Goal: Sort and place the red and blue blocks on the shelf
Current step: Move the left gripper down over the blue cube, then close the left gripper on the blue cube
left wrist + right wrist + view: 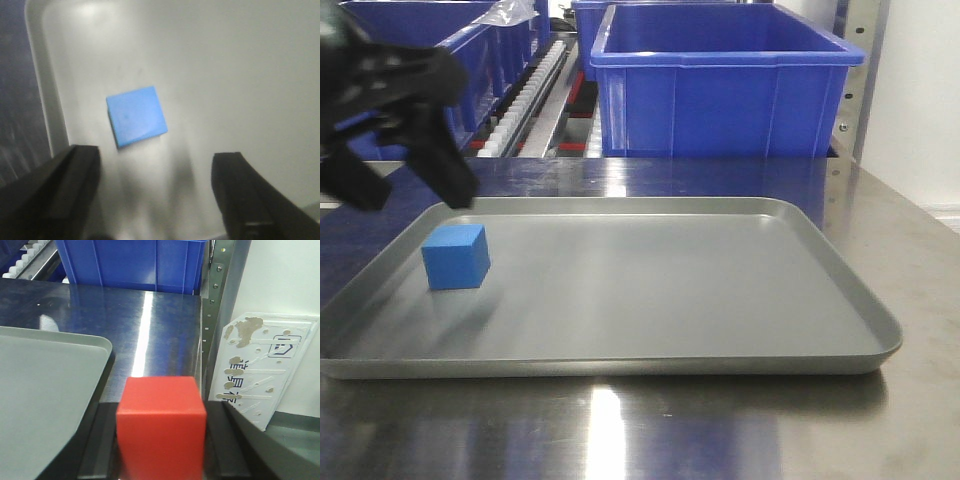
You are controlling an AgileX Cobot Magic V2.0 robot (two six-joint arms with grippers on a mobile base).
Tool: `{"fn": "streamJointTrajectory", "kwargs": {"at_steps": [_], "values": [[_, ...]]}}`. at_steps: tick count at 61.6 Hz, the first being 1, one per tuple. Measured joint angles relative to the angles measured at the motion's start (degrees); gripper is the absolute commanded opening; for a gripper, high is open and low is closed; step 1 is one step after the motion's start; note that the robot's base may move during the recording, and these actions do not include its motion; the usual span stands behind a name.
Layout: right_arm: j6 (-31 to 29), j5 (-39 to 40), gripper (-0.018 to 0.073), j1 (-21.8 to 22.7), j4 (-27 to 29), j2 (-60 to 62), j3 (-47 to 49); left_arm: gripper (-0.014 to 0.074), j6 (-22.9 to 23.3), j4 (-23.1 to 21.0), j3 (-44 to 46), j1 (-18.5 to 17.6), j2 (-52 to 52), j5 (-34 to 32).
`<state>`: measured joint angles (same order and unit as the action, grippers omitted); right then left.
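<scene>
Red block (161,425) in R jaws.

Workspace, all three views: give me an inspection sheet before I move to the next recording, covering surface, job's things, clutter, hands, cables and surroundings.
Surface: steel tabletop with glare streaks, carrying a shallow grey tray.
Job's things: blue block resting on the tray's left part; red block held off the tray, to the right of its edge in the right wrist view; shelf behind the table, holding large blue bins.
Clutter: clear plastic wrap on the blue bin at the back left.
Hands: left hand open, above the tray near the blue block, not touching it; right hand shut on the red block.
Cables: nothing seen.
Surroundings: scuffed white panel leaning beside the rack upright.
</scene>
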<state>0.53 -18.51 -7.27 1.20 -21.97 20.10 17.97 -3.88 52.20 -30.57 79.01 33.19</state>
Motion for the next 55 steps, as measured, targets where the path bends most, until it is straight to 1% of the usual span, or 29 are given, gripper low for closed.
{"fn": "streamJointTrajectory", "kwargs": {"at_steps": [2,6,11,15,28,31,39,45,55], "values": [[0.0,0.0,0.0089,0.0,0.0,0.0,0.0,0.0559,1.77,0.13,2.27,0.0,2.0,3.03],[0.0,0.0,0.0089,0.0,0.0,0.0,0.0,0.0516,3.66,0.26,5.84,0.0,5.15,8.0],[0.0,0.0,0.0089,0.0,0.0,0.0,0.0,0.0475,4.61,0.26,10.75,0.0,9.24,12.63],[0.0,0.0,0.0089,0.0,0.0,0.0,0.0,0.0454,4.99,0.26,14.14,0.0,11.9,14.99],[0.0,0.0,0.0089,0.0,0.0,0.0,0.0,0.0454,6.64,0.69,20.71,0.0,17.0,19.76],[0.0,0.0,0.0089,0.0,0.0,0.0,0.0,0.0454,7.38,1.39,21.61,0.0,17.84,20.91],[0.0,0.0,0.0089,0.0,0.0,0.0,0.0,0.0454,10.53,5.01,23.22,0.0,19.27,23.96],[0.0,0.0,0.0089,0.0,0.0,0.0,0.0,0.0454,12.68,6.71,23.92,0.0,20.29,25.04],[0.0,0.0,0.0089,0.0,0.0,0.0,0.0,0.0454,14.91,7.14,24.11,0.0,21.64,25.29]]}}
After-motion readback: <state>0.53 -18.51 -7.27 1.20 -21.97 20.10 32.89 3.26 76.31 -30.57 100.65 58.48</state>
